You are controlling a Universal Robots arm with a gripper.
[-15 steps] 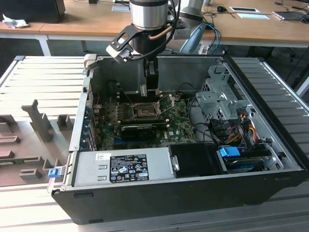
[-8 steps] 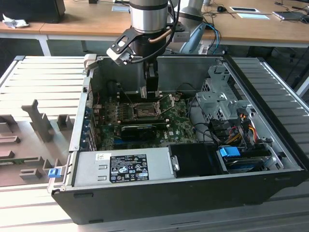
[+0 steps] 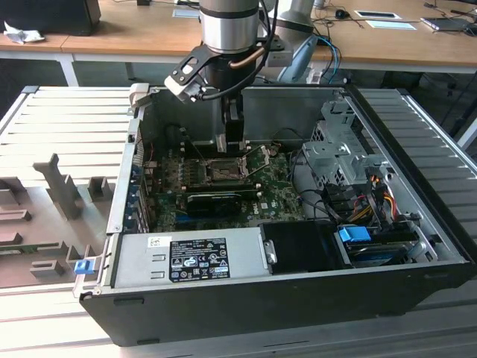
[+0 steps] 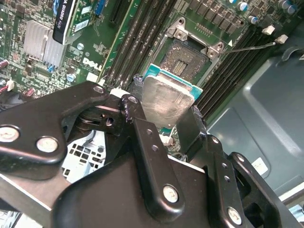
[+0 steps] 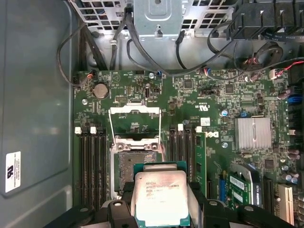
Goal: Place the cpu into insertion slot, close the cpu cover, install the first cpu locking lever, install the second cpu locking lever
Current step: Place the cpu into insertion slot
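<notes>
My gripper is shut on the cpu, a flat square chip with a silvery face and a teal edge, gripped by two opposite sides. The cpu hangs above the board, beside the insertion slot and apart from it. In the first wrist view the dark insertion slot lies bare, and the cpu cover, a grey frame plate, stands swung open just past it. A thin wire locking lever sticks out free beside the socket. In the exterior view the gripper reaches down into the open case over the insertion slot.
Rows of black memory slots flank the socket on both sides. A long black card lies across the board nearer the power supply. Drive cages and cables occupy the exterior view's right side of the case.
</notes>
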